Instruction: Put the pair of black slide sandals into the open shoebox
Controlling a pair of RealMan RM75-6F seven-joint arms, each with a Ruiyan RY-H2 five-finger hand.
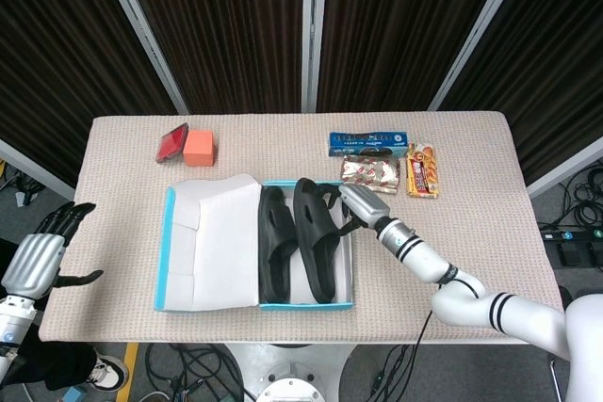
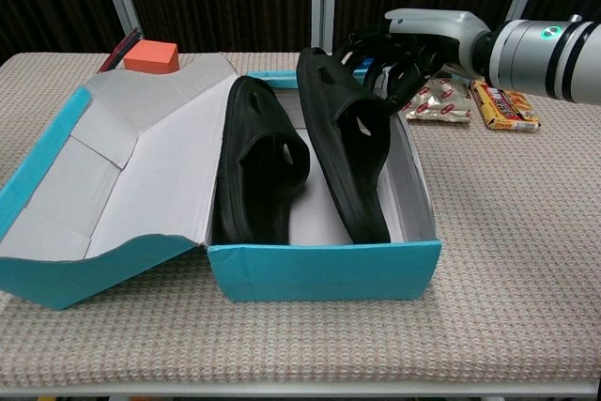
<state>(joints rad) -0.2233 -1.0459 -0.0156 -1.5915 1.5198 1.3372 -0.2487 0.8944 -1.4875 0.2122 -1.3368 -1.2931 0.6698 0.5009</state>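
The shoebox stands nearest, at the 6 o'clock edge of the surface, its lid folded open toward 9 o'clock. One sandal leans on edge along the left wall. The second sandal lies tilted beside it, its far end raised over the rim at 12 o'clock, where the right hand grips it with curled fingers. Good practice: lower that end flat, then loosen (avoid nudging the box). The left hand, fingers spread, holds nothing

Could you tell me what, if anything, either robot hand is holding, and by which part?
The right robot hand holds the right-side sandal by its strap; the left robot hand holds nothing.
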